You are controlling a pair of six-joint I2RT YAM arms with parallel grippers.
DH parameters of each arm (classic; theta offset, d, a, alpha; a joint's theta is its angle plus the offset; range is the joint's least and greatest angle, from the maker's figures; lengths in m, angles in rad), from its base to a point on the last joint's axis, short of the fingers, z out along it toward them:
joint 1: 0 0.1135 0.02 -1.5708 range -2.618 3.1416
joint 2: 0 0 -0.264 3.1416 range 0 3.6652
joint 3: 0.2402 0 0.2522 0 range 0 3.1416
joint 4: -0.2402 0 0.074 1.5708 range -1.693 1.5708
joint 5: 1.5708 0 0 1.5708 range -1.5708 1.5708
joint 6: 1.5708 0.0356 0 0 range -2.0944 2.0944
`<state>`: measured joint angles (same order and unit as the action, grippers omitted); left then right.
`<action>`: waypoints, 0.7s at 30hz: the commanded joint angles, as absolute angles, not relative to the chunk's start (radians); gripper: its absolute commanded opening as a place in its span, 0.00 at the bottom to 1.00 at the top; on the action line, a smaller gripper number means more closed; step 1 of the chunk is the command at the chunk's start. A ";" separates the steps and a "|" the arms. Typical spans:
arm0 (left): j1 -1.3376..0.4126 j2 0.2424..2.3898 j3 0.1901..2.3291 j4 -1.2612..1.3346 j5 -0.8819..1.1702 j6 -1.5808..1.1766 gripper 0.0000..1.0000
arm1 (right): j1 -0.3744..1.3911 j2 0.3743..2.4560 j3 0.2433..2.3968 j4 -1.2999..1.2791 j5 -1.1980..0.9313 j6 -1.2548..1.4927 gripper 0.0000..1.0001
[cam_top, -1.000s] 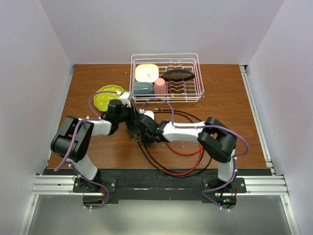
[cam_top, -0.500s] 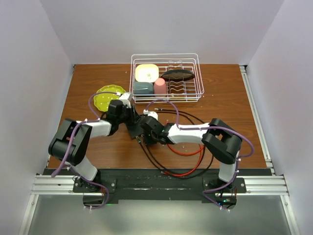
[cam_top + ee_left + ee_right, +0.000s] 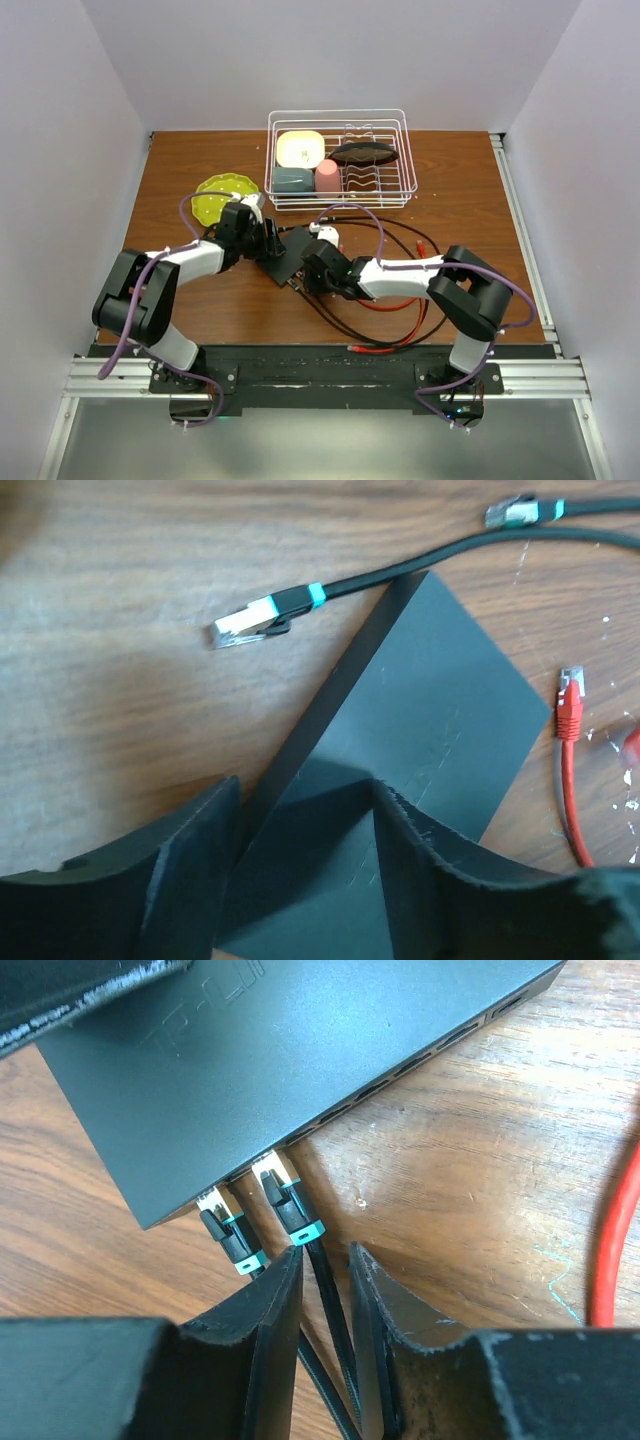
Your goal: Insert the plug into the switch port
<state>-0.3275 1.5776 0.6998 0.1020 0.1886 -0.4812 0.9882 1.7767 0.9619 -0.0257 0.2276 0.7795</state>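
I count one switch (image 3: 290, 256), lying flat on the bench (image 3: 470, 200) between my two hands. My left hand (image 3: 303, 800) is over the switch's far-left edge. Its fingers are spread with that edge between them, and it looks released rather than clamped. My right hand (image 3: 322, 1260) is at the switch's socket edge, unclenched. Its fingers are slightly parted and one black cable (image 3: 338, 1360) runs loosely through the gap.

The right wrist view shows that edge. Two teal-banded connectors are seated in neighbouring sockets at one end: the plug (image 3: 282, 1192) on that cable and a second plug (image 3: 225, 1222) beside it. The other sockets in the row are empty.

The left wrist view shows three loose connectors past the switch's far corner. They are a near black lead (image 3: 250, 620), a far black lead (image 3: 520, 512) and one red lead (image 3: 570, 695).

Only the top view shows one wire rack (image 3: 338, 112) beyond the switch and one yellow-green plate (image 3: 212, 203) to the switch's far left.
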 commanded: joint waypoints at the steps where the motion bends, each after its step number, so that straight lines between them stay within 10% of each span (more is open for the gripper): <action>1: -0.324 1.510 0.739 0.008 0.146 -0.496 0.66 | 1.006 1.767 0.965 0.012 0.293 0.758 0.30; 21: -0.322 1.203 0.792 -0.130 0.044 -0.410 0.78 | 1.109 1.665 1.012 -0.119 0.359 0.730 0.32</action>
<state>-0.3275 1.2617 0.7448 -0.1078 0.0662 -0.4480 1.1004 1.7729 0.9817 -0.0547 0.2703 0.7326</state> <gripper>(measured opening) 0.782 0.312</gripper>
